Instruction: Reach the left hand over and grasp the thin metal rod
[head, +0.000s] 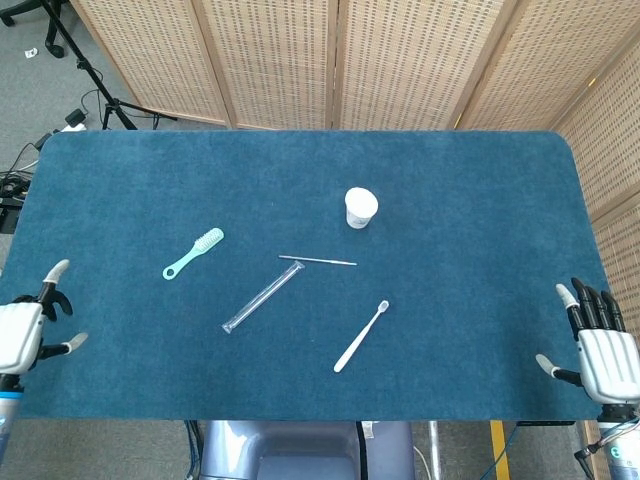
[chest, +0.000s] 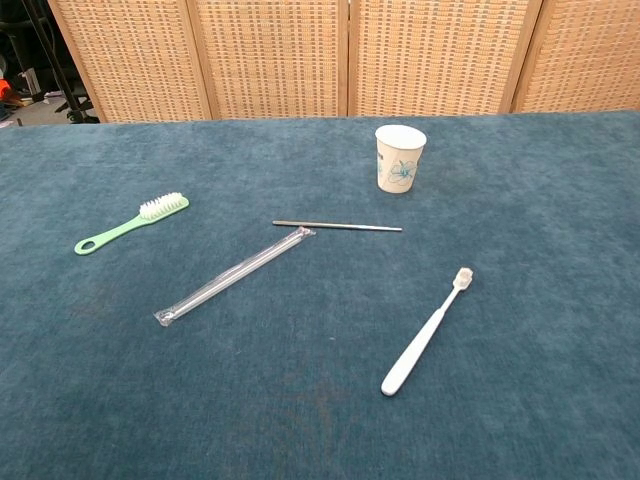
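Lying flat near the middle of the blue-carpeted bench (head: 480, 180): the thin metal rod (head: 318, 260), untouched, running left to right. Touching or just beside its left end, the upper tip of a clear plastic-wrapped tube (head: 262, 297), angled down toward the near-left. Just beyond the rod's right end, upright, a white paper cup (head: 361, 207) with a blue print. Nearer the front edge, to the right of the tube, a white toothbrush (head: 360, 337), bristles pointing away. Off to the left, well apart from the rod, a mint-green brush (head: 193, 253) with a loop in its handle.

At the bench's near-left edge, well apart from the rod, the left hand (head: 25, 333), holding nothing, thumb and one finger spread, other fingers not clearly seen. At the near-right edge, the right hand (head: 598, 350), empty, fingers straight and apart, pointing away. Seen from the head camera only, both hands; outside the chest camera's frame.

Behind the bench, woven wicker screens (head: 400, 60).
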